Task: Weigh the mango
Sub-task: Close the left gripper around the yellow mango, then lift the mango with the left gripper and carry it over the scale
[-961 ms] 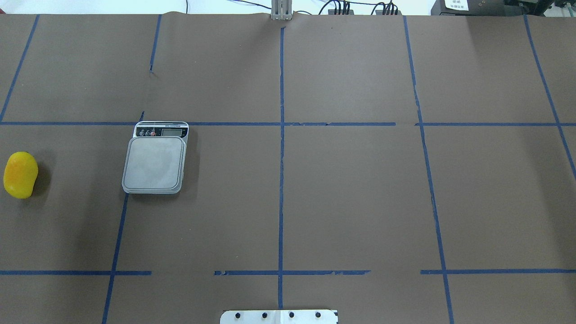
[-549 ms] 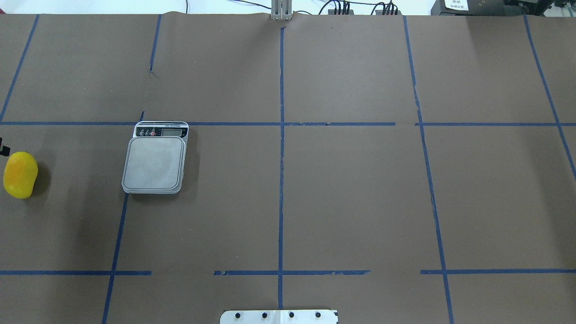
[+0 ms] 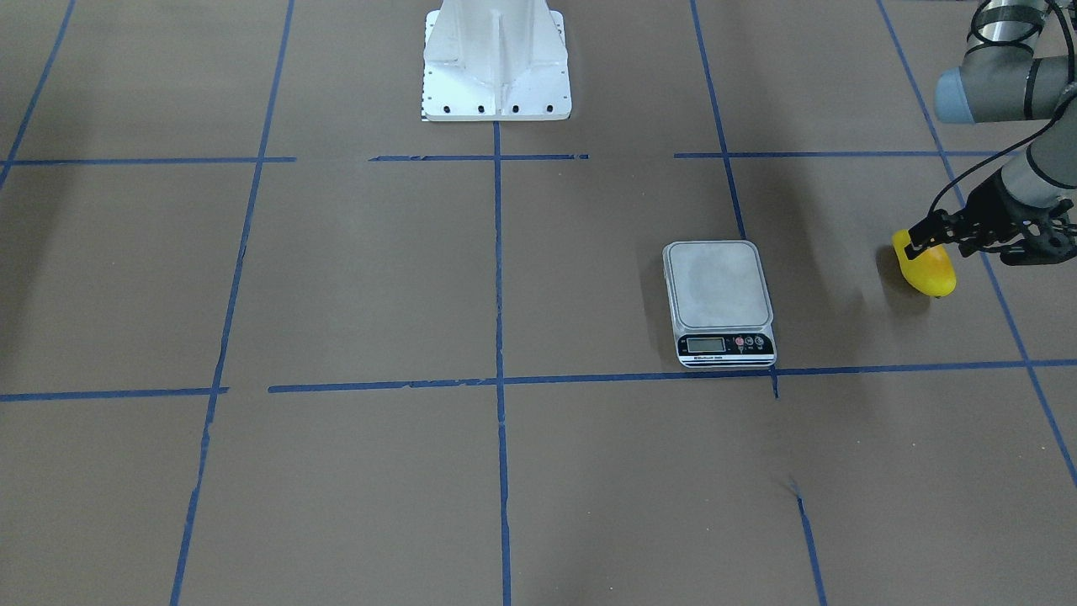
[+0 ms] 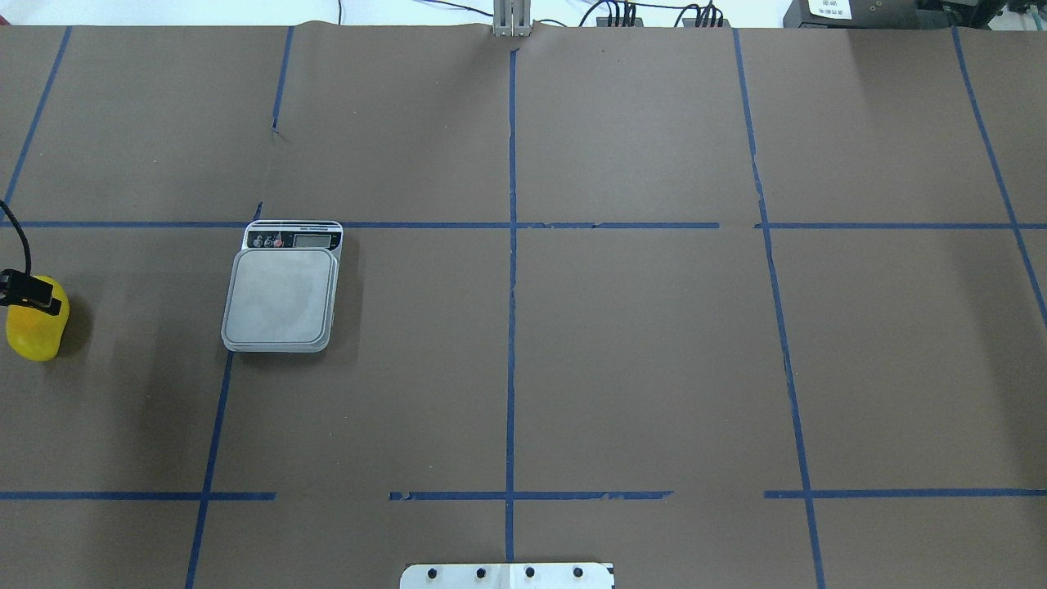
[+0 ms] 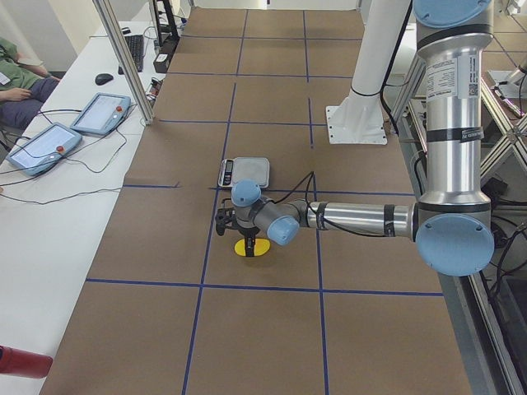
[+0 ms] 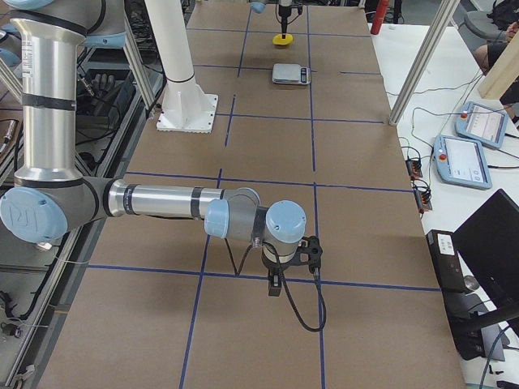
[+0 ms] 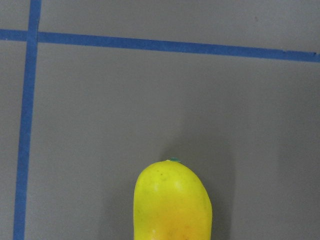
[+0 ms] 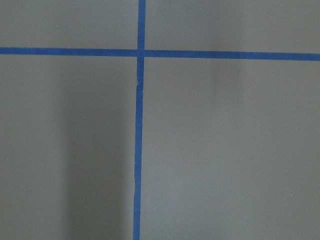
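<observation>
Two arms reach out over the brown surface point(image 4: 638, 368), and only the left one is near the fruit. The mango point(image 3: 925, 271) lies flat on the surface, far over on the robot's left side, inside one of the squares made by the blue tape lines point(image 4: 511, 327). It is yellow with an orange patch. It is well apart from the kitchen scale point(image 3: 719, 295) and not on the scale's gray plate. The scale's little screen end points away from the robot and lies on a tape line.

My left hand point(image 3: 919, 240) hangs right over the mango, pointing down. Seen from the left end of the surface, its two fingers look spread apart, and they hold nothing. I cannot tell if a finger touches the skin. From over the shoulders I only see one black finger point(image 4: 31, 293) poking in at the edge, across the far end of the mango. The left wrist camera looks down on one round end of the mango, which has a tiny green dot at its tip.

My right hand point(image 6: 274, 285) is far off on the other side, pointing down near a spot where two tape lines cross. It is wide open. The white robot base point(image 3: 496, 63) stands at the middle of the robot's own edge of the surface.
</observation>
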`<state>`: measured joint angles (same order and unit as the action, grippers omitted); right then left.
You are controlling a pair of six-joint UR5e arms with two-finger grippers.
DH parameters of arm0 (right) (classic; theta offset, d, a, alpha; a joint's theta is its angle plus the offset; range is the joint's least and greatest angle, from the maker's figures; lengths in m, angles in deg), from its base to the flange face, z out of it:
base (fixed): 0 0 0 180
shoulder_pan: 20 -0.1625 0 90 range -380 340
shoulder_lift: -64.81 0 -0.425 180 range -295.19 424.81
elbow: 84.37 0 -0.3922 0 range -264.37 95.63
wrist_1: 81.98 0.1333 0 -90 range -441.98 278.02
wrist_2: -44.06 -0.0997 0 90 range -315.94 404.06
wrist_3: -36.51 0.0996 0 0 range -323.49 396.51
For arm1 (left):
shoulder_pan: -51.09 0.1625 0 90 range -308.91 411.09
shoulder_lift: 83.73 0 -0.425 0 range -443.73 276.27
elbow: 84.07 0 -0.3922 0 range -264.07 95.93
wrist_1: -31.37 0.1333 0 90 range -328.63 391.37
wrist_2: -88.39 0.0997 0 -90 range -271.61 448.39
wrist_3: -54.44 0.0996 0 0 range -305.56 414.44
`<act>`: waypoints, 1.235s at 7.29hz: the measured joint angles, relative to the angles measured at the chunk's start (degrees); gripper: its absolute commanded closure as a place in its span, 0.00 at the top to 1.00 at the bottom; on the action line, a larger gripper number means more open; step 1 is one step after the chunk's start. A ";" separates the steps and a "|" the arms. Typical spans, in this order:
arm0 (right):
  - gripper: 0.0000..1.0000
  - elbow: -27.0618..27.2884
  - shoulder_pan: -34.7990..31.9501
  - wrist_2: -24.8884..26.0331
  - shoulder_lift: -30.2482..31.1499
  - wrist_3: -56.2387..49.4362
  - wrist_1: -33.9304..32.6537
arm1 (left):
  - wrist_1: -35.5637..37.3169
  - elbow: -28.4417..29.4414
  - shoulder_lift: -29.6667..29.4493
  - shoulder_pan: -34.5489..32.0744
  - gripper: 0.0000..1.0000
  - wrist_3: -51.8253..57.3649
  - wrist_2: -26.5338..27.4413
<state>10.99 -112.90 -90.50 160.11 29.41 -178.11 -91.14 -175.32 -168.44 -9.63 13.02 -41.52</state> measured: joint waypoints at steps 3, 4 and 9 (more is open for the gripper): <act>1.00 0.00 0.00 0.00 -0.03 -0.01 -0.01 | -1.08 2.88 -1.22 2.39 0.20 0.06 2.11; 1.00 0.00 0.00 0.00 -0.03 -0.01 0.00 | -1.84 3.33 -1.25 2.60 0.00 0.29 2.61; 1.00 0.00 0.00 0.00 -0.03 -0.02 0.00 | 6.36 -8.87 0.77 1.27 0.00 3.36 -0.26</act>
<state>10.99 -112.90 -90.50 160.08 29.39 -178.11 -84.78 -184.19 -167.67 -8.36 16.38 -41.78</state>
